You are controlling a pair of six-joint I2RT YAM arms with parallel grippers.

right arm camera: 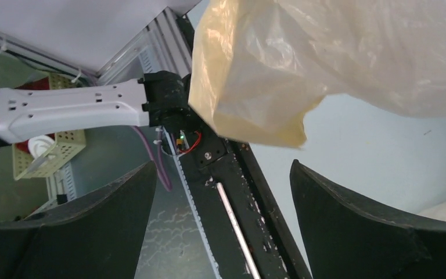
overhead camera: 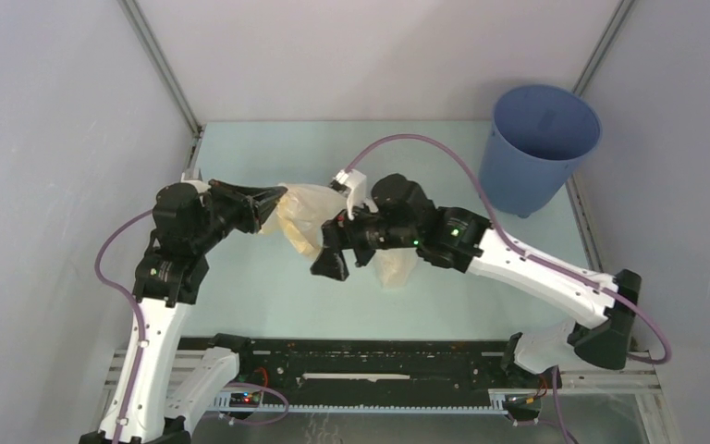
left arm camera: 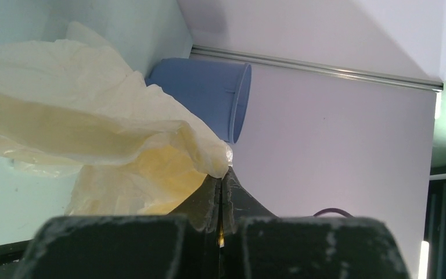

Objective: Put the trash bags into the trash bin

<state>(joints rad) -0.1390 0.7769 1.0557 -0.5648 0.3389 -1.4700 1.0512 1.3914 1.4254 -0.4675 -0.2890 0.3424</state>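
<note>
The translucent yellowish-white trash bag [overhead camera: 303, 218] hangs crumpled above the table's middle. My left gripper [overhead camera: 275, 200] is shut on its left edge; in the left wrist view the bag [left arm camera: 81, 133] spreads out from the closed fingertips [left arm camera: 225, 174]. My right gripper [overhead camera: 331, 256] is open and empty, just below and right of the bag; in the right wrist view the bag [right arm camera: 325, 58] hangs above the spread fingers [right arm camera: 223, 168]. The blue trash bin [overhead camera: 540, 146] stands upright at the table's far right corner, and also shows in the left wrist view [left arm camera: 209, 96].
Part of the bag [overhead camera: 396, 268] lies under my right arm. The black rail [overhead camera: 379, 365] runs along the near table edge. Grey walls and metal posts [overhead camera: 162, 65] enclose the table.
</note>
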